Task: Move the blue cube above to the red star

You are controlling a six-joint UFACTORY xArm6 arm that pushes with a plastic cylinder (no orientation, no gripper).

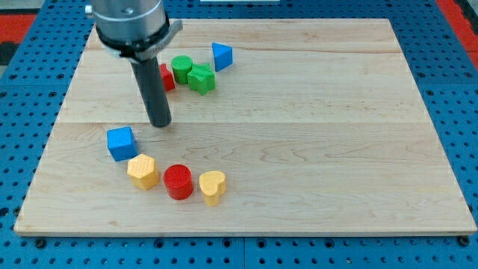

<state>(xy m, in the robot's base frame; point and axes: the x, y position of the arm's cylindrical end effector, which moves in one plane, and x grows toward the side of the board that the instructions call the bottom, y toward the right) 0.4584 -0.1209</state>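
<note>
The blue cube (121, 143) lies on the wooden board at the view's lower left. A red block (166, 77), likely the red star, sits near the view's top, half hidden behind my rod. My tip (160, 123) rests on the board up and to the right of the blue cube, a short gap apart, and below the red block.
A green cylinder (181, 69) and a green block (201, 78) sit right of the red block, with a blue triangle (221, 56) further right. A yellow block (142, 171), a red cylinder (178, 181) and a yellow heart (212, 187) lie below the blue cube. The board's left edge (54, 142) is near.
</note>
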